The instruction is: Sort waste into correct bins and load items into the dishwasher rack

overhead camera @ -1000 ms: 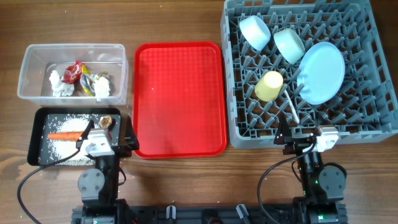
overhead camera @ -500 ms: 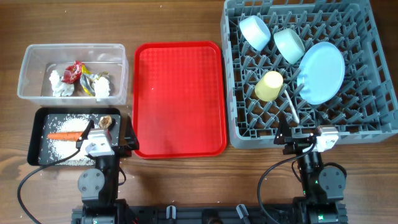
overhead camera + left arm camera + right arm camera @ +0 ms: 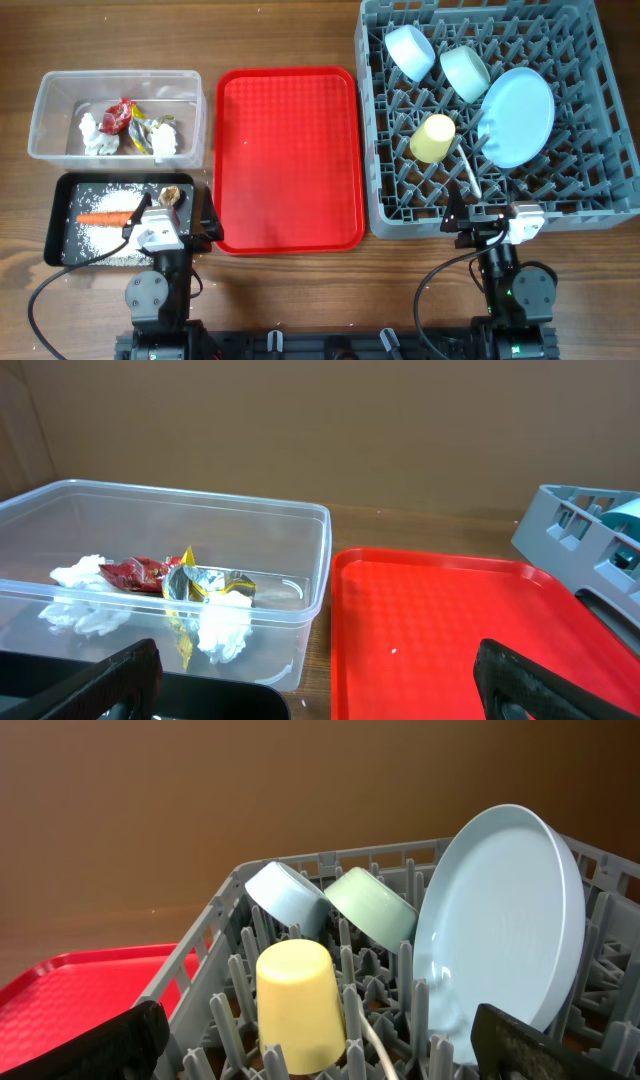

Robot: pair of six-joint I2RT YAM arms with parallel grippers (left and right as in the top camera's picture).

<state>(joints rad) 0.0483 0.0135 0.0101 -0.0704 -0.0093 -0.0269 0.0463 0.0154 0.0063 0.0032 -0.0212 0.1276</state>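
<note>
Overhead at the wooden table (image 3: 300, 290): the left gripper (image 3: 315, 655) and right gripper (image 3: 320, 1020) sit at the near edge, both claws spread wide and holding nothing. Crumpled tissue (image 3: 95, 138) and wrappers (image 3: 120, 117) lie in the clear tub (image 3: 60, 100). The carrot (image 3: 105, 217), rice grains (image 3: 100, 240) and brown lump (image 3: 172, 195) lie in the black tray (image 3: 62, 215) beside it. The plate (image 3: 518, 117), bowls (image 3: 410, 52), yellow cup (image 3: 432, 138) and white spoon (image 3: 468, 170) stand in the grey rack (image 3: 400, 190), right of the red tray (image 3: 290, 160).

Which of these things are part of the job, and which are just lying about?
Part of the job: clear tub, tissue, wrappers, black tray, carrot, rice, grey rack, plate, blue bowl, green bowl, yellow cup, spoon.
Lying about: red tray.
</note>
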